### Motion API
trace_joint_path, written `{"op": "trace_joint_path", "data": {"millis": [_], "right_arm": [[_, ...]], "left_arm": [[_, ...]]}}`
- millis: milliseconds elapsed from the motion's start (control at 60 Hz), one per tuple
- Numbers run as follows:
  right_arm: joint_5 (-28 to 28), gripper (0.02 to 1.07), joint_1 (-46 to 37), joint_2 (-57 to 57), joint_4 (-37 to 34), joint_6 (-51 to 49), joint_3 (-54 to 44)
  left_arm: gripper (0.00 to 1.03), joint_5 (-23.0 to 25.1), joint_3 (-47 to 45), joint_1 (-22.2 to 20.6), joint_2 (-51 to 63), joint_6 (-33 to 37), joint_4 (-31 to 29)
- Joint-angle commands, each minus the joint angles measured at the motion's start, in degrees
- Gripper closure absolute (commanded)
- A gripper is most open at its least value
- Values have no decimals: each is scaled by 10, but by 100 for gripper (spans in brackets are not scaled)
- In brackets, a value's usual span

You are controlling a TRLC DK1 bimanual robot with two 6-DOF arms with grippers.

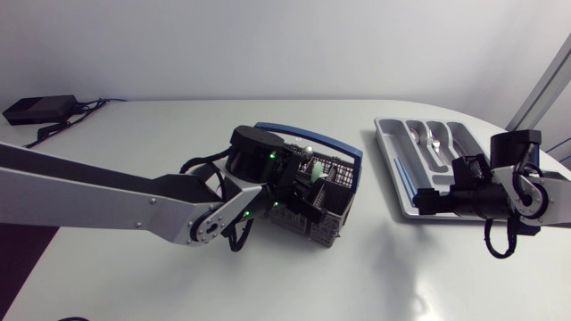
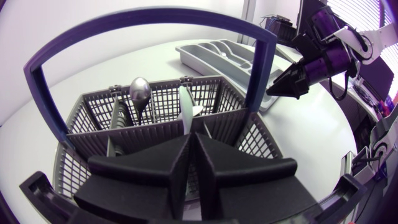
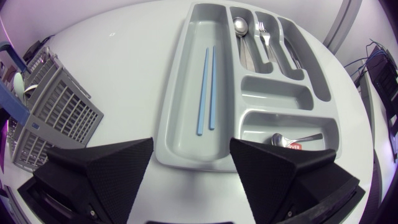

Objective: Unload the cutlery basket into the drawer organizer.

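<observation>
Fingers of my left gripper (image 2: 193, 144) are pressed close together inside the cutlery basket (image 2: 87, 115), and a flat pale green piece (image 2: 186, 109) rises from between their tips, so I am clamped on it from both sides. Just beyond that piece, in the compartment ahead of my fingers, an upright spoon (image 2: 140, 93) leans against the grid wall with its bowl above the rim. The blue handle (image 2: 149, 15) of the basket arches over my hand. From above, my left arm comes in low across the table (image 1: 134, 285) and its gripper sits down in the near side of the basket.

My right gripper (image 3: 191, 149) is spread wide with nothing between its fingers. It hangs over the near edge of the drawer organizer (image 3: 180, 112), whose long compartment lies straight ahead of the gap and holds a pair of blue chopsticks (image 3: 203, 87). Farther ahead, the narrow slots hold a tray spoon (image 3: 240, 26) and a fork (image 3: 261, 28). A second spoon (image 3: 283, 140) lies in the small compartment just ahead of one finger. The basket stands off to the other side of this hand, apart from the organizer.
</observation>
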Motion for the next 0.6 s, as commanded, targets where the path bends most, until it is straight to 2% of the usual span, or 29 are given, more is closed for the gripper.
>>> {"op": "trace_joint_path", "data": {"millis": [0, 117, 333, 583], "right_arm": [[6, 18, 7, 5, 6, 8, -16], [8, 18, 8, 5, 7, 8, -16], [8, 18, 8, 7, 12, 6, -19], [8, 18, 8, 10, 14, 5, -18]], "left_arm": [[90, 0, -9, 0, -6, 10, 6], [76, 0, 11, -2, 8, 17, -9], [58, 1, 26, 1, 10, 22, -26], [55, 1, 47, 12, 10, 23, -23]]}}
